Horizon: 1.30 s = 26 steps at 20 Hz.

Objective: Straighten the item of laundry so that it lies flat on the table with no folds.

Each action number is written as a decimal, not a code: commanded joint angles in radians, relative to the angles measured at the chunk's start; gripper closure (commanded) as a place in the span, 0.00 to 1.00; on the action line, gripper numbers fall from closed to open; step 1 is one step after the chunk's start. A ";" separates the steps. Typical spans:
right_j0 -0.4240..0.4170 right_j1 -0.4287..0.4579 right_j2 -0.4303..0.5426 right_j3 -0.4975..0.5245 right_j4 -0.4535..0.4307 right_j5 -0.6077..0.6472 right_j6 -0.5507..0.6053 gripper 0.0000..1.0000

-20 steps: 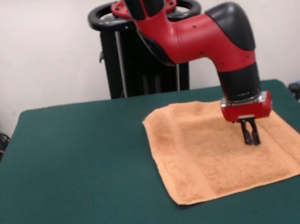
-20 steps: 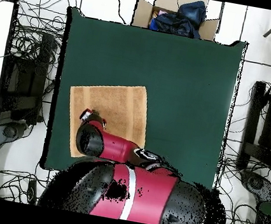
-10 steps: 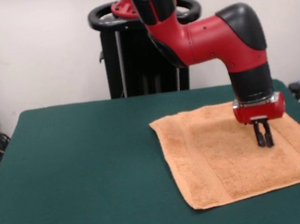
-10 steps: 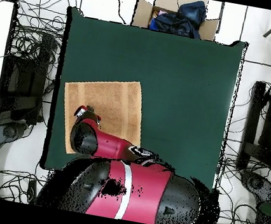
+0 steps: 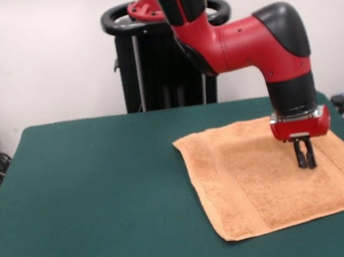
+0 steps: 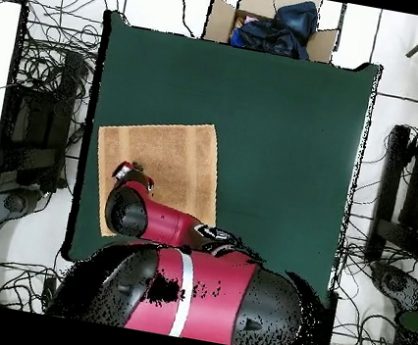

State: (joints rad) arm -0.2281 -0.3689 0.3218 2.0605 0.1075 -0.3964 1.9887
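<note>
From my remote seat I start at the near side: the towel [image 5: 280, 177] lies open on the right part of the table [image 5: 92, 196], and its near edge and near corner are flat on the green top. I see no fold in it, only the woven bands running along the edges. Compared with a second ago, the whole towel has slid to the right, and its right corner is now near the table's right edge, but still short of it; in the last half second it moved very little. The overhead view agrees, the cloth sits close against one side edge of the table. Further in, the gripper [image 5: 305, 154] stands upright on the far right part of the towel, its tips down against the cloth, and it went to the right together with the cloth. The jaws are narrow, almost together; I cannot see if a pinch of cloth is between them. My judgement is that the towel is already flat, so the task looks nearly done, and more dragging to the right could pull the corner off the table.
</note>
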 commanded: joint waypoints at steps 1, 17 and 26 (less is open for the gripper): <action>0.027 0.056 -0.016 -0.035 0.049 0.114 0.159 1.00; 0.115 -0.055 -0.238 -0.054 0.004 0.205 0.039 1.00; 0.299 -0.210 -0.406 -0.052 0.092 0.379 0.073 1.00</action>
State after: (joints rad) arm -0.0290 -0.4901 0.0379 2.0615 0.1149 -0.2073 1.9887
